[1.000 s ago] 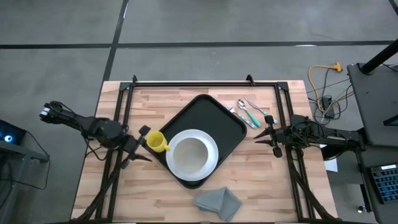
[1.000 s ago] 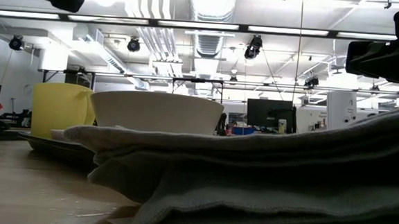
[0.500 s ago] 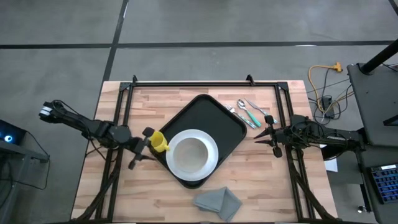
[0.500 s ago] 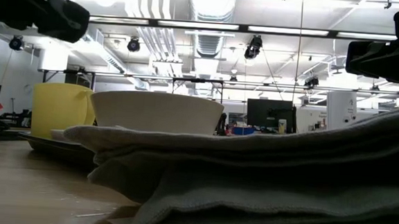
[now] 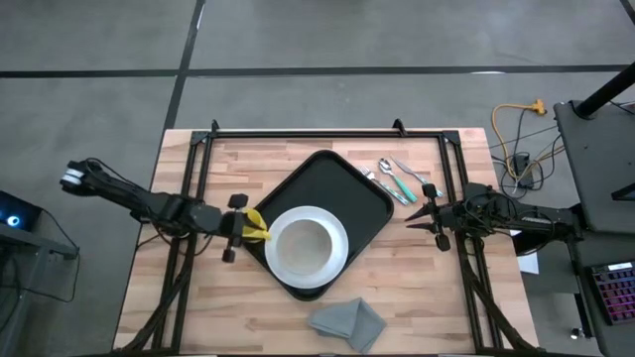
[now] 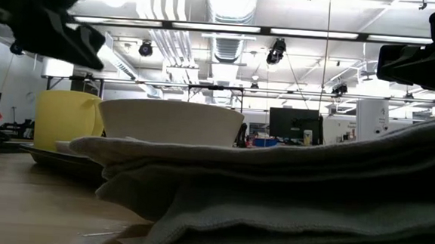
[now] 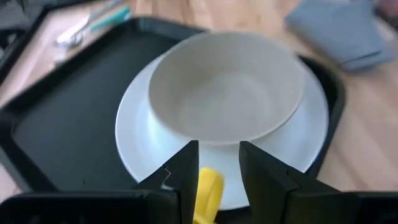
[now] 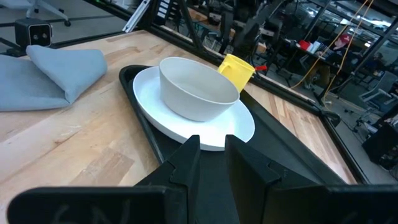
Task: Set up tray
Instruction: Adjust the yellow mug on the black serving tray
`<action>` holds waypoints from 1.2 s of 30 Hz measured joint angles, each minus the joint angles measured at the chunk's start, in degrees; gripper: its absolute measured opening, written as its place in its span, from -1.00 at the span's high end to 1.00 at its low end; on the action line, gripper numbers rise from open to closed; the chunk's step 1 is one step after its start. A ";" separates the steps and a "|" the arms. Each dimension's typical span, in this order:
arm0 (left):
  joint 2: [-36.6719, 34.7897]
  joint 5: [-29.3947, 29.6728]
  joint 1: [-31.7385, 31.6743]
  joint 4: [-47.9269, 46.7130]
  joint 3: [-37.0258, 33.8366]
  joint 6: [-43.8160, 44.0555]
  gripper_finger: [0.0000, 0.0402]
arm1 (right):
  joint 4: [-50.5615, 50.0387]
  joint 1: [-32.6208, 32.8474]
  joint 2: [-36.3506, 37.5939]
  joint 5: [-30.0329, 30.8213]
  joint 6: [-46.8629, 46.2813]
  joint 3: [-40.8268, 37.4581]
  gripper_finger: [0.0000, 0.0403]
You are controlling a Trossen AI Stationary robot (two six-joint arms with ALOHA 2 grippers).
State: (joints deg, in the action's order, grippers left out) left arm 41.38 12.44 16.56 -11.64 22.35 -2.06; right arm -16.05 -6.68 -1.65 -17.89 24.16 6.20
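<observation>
The black tray point(image 5: 332, 188) lies askew in the middle of the table. On it rests a white plate point(image 5: 339, 260) carrying a white bowl point(image 5: 306, 246). A yellow cup point(image 5: 254, 226) stands on the tray's left corner, its handle toward the plate. My left gripper point(image 5: 241, 226) is open and hovers at the cup's left side, above it point(image 6: 86, 42). In the left wrist view a strip of the cup point(image 7: 208, 190) shows between the fingers, untouched. My right gripper point(image 5: 409, 220) waits slightly open by the tray's right edge.
Teal-handled cutlery point(image 5: 397, 178) lies on the wood beyond the tray's right corner. A folded grey napkin point(image 5: 347, 322) sits near the table's near edge and fills the front of the low view. Bare wood lies left of the cup and along the far edge.
My left gripper has moved toward the table's right, up to the yellow cup, and has come lower. It has also turned toward the cup. The cup, tray and right arm have stayed put.
</observation>
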 joint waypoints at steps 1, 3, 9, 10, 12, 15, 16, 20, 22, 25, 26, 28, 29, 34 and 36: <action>0.86 0.00 -0.54 0.02 0.00 0.10 0.50 | 0.00 0.01 0.00 -0.01 -0.02 0.00 0.66; 2.16 -0.01 -1.68 0.02 0.03 0.12 0.50 | 0.00 0.00 0.00 -0.02 -0.05 0.00 0.66; 5.22 0.00 -5.67 0.04 0.42 1.62 0.50 | -0.02 0.02 0.00 -0.02 -0.02 0.00 0.66; 5.72 -0.01 -6.23 0.04 0.42 1.95 0.50 | 0.00 0.02 0.00 -0.01 -0.08 0.00 0.66; 6.83 -0.01 -7.11 0.02 0.42 2.54 0.50 | 0.00 0.01 0.00 -0.02 -0.02 0.00 0.66; 8.72 -0.01 -7.76 0.32 0.65 2.95 0.50 | 0.00 0.02 0.00 -0.02 -0.06 0.00 0.66; 9.36 -0.01 -7.78 0.53 0.83 2.99 0.50 | 0.00 0.00 0.00 0.00 0.00 0.00 0.66; 11.84 -0.06 -7.76 0.60 1.80 3.02 0.50 | 0.00 0.00 0.00 0.00 -0.01 0.00 0.66; 12.97 -0.01 -7.78 0.57 2.33 3.00 0.50 | 0.00 0.01 0.00 -0.02 -0.07 0.00 0.66; 14.47 0.05 -7.78 0.38 3.15 2.99 0.50 | 0.00 0.02 0.00 0.00 0.00 0.00 0.66; 14.90 0.05 -7.78 0.22 3.49 2.97 0.50 | 0.00 0.00 0.00 -0.02 -0.06 0.00 0.66; 15.55 0.05 -7.79 -0.17 4.26 2.74 0.50 | 0.00 0.02 0.00 -0.02 -0.03 0.00 0.66; 15.69 0.04 -7.76 -0.29 4.64 2.45 0.50 | 0.00 0.01 0.00 -0.01 0.00 0.00 0.66; 15.55 -0.15 -7.76 -0.64 6.81 2.06 0.50 | -0.02 0.02 0.00 0.00 -0.06 0.00 0.66; 15.50 -1.19 -7.76 -1.99 8.09 2.05 0.50 | 0.00 0.02 0.00 -0.02 -0.01 0.00 0.66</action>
State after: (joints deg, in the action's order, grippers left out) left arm 56.88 11.25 8.80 -13.63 30.44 -0.01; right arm -16.05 -6.66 -1.65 -17.91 24.15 6.20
